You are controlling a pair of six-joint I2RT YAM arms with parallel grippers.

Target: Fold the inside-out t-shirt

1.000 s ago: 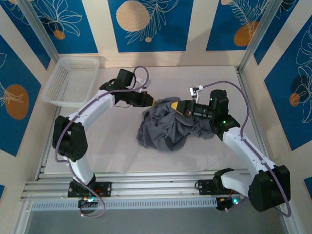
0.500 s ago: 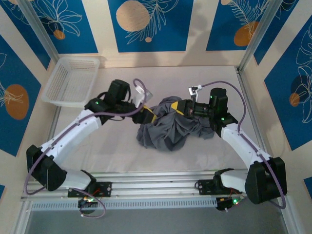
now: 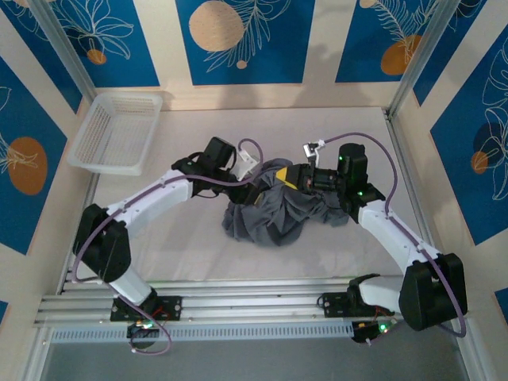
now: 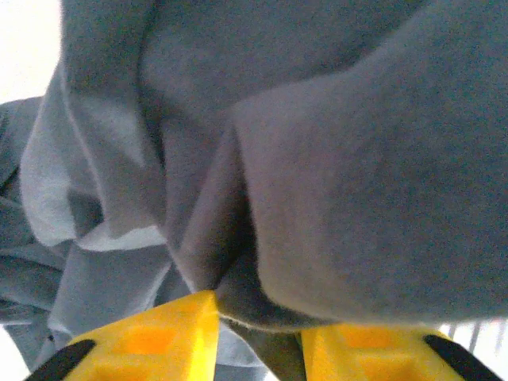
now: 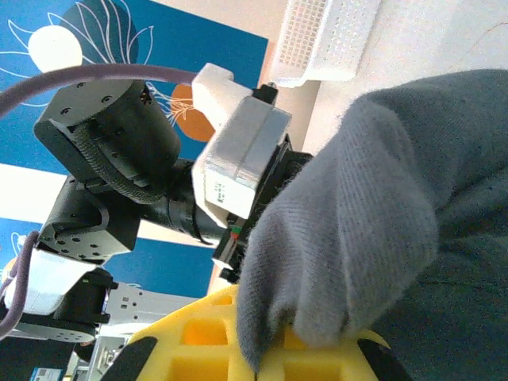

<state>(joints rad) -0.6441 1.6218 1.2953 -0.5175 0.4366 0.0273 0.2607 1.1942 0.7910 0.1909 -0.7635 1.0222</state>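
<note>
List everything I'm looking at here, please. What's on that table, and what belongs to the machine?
t-shirt: one, slate-grey, crumpled in a heap at mid-table
basket: one, white lattice plastic, far left corner of the table
table: one, off-white, under everything
wall panels: several, blue with orange and white flower drawings, around the table
left arm: one, white and black, reaching to the shirt from the left
right arm: one, white and black, reaching in from the right
left tool: one, yellow fingers, a shirt fold between them
right tool: one, yellow, pinching the shirt's far edge
</note>
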